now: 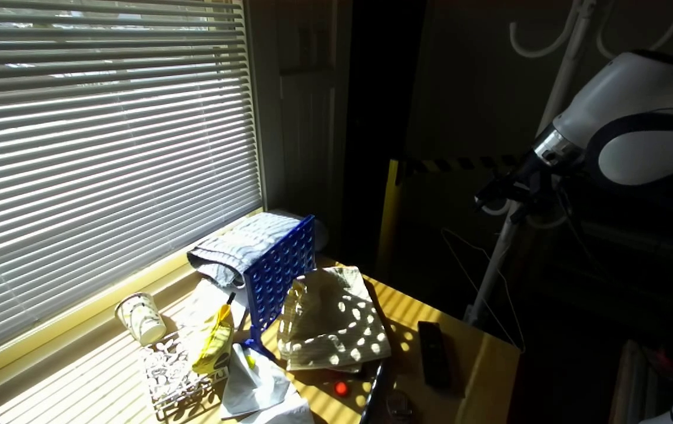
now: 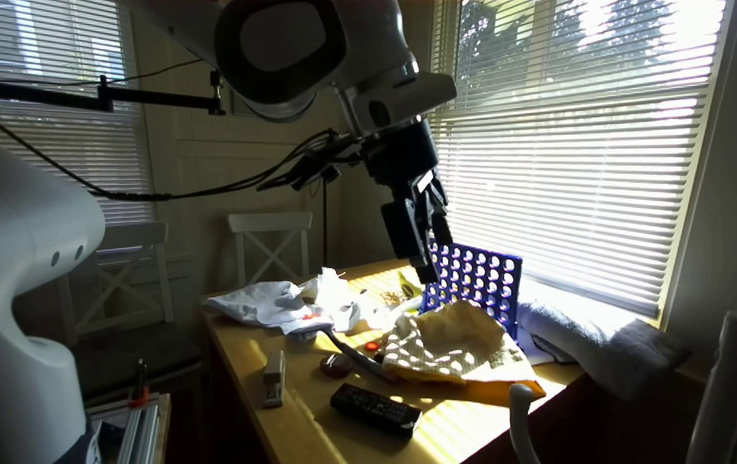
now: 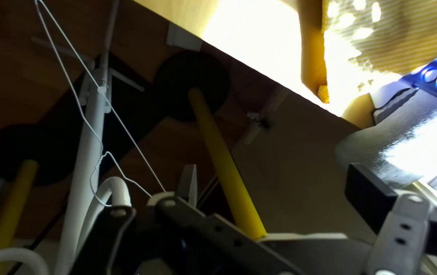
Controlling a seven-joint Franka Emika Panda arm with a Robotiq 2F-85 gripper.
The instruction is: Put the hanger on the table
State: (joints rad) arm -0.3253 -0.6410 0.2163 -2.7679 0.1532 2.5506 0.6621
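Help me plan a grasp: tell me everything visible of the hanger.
The hanger is thin, pale wire, seemingly metal, bent into a long triangle with a twisted neck and curved tip. Off the table, it slants, apparently hung from a white coat-stand prong, though contact is unclear. In the wrist view one corner is hidden near the jaws; I cannot tell whether they touch it.

The thin white wire hanger looks like smooth metal, while the black two-fingered gripper pairs matt parts with metal-looking links. In an exterior view, the yellow-tan table shows a smooth wooden top, the patterned white cup at the left looks like paper, the blue grid like smooth plastic, and the tan cloth right of it finely ribbed. The long black remote looks like plastic, the small dark-red oval object glossy, and the rolled grey-white towel rough.
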